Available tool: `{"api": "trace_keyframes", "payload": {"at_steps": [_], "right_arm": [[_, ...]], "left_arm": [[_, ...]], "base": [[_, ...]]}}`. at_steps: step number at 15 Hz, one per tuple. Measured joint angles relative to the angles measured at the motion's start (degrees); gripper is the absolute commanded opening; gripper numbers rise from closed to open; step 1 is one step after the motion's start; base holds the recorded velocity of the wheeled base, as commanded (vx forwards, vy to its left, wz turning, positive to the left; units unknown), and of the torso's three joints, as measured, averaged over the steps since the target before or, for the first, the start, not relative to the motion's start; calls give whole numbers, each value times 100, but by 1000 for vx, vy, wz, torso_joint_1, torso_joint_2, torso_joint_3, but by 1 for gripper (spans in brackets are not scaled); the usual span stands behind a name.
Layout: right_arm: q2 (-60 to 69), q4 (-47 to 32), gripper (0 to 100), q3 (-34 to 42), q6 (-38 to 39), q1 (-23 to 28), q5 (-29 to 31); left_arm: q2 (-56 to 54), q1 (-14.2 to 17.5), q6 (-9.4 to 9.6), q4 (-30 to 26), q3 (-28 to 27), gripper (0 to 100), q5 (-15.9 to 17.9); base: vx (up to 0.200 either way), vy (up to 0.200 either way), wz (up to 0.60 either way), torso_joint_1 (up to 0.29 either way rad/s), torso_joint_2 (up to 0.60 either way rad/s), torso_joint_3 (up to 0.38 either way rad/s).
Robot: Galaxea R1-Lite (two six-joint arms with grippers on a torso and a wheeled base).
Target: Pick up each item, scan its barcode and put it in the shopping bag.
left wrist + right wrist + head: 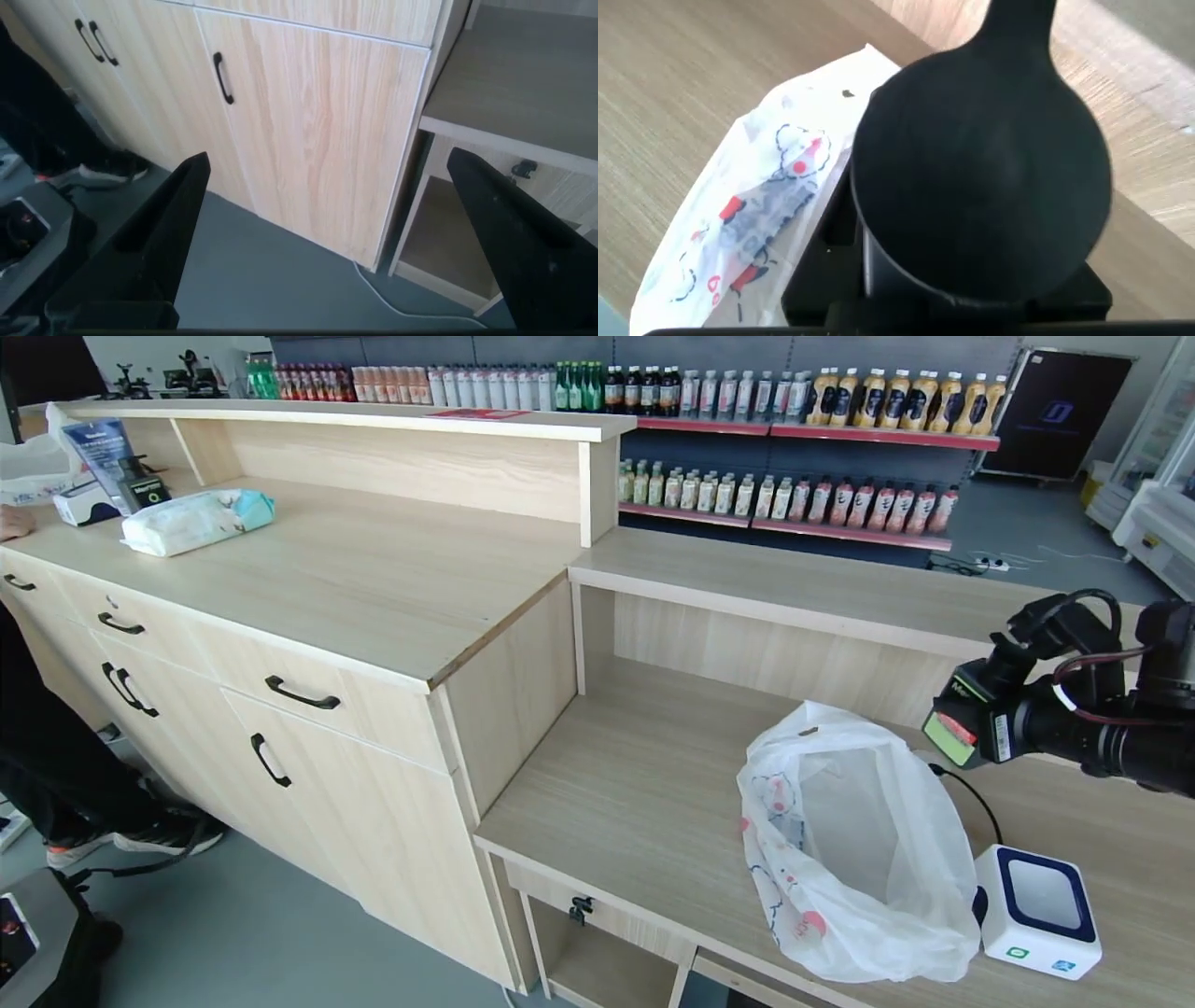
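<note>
My right gripper (pixel 980 723) is shut on a black item with a green and red label (pixel 950 735), held in the air just above the far right rim of the white shopping bag (pixel 854 859). In the right wrist view the black item (pixel 980 159) hides the fingers, and the printed shopping bag (pixel 757 224) lies below it. The bag stands open on the lower counter. A white scanner with a blue-framed window (pixel 1036 901) sits right beside the bag. My left gripper (pixel 341 243) is open with nothing in it, high over the floor in front of the cabinet doors.
On the raised counter (pixel 373 579) at the far left lie a pack of wipes (pixel 196 520), a blue packet (pixel 110 457) and a small white box (pixel 84 506). A person's hand (pixel 14 523) rests at that counter's left edge. Drink shelves (pixel 794 429) stand behind.
</note>
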State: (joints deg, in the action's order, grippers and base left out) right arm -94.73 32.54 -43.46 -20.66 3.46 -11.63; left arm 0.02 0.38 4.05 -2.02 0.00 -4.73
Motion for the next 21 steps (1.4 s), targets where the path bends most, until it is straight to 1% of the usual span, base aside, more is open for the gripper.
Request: {"api": "trace_keyframes", "payload": {"at_steps": [1, 3, 6, 10, 12, 14, 18, 21], "right_arm": [[-185, -20, 0, 30, -2, -35, -112], [-490, 202, 0, 135, -18, -57, -323], [-951, 1005, 0, 440, -93, -60, -719], [-1499, 1454, 0, 529, -255, -82, -813], [-1783, 1835, 0, 523, -255, -127, -822], [-2043, 1987, 0, 457, -254, -195, -822], [-2384, 2020, 0, 278, -254, -324, -834], [-2655, 2116, 0, -23, -244, -379, -1067]], "left_arm": [[0, -5, 0, 2, 0, 100, 2], [0, -13, 0, 2, 0, 100, 0], [0, -13, 0, 2, 0, 100, 0], [0, -9, 0, 0, 0, 100, 0], [0, -9, -2, 2, 0, 100, 0], [0, -13, 0, 2, 0, 100, 2], [0, -9, 0, 2, 0, 100, 0], [0, -13, -2, 2, 0, 100, 0]], "base": [[0, 0, 0, 0, 0, 0], [0, 0, 0, 0, 0, 0], [0, 0, 0, 0, 0, 0], [0, 0, 0, 0, 0, 0], [0, 0, 0, 0, 0, 0], [0, 0, 0, 0, 0, 0], [0, 0, 0, 0, 0, 0], [0, 0, 0, 0, 0, 0]]}}
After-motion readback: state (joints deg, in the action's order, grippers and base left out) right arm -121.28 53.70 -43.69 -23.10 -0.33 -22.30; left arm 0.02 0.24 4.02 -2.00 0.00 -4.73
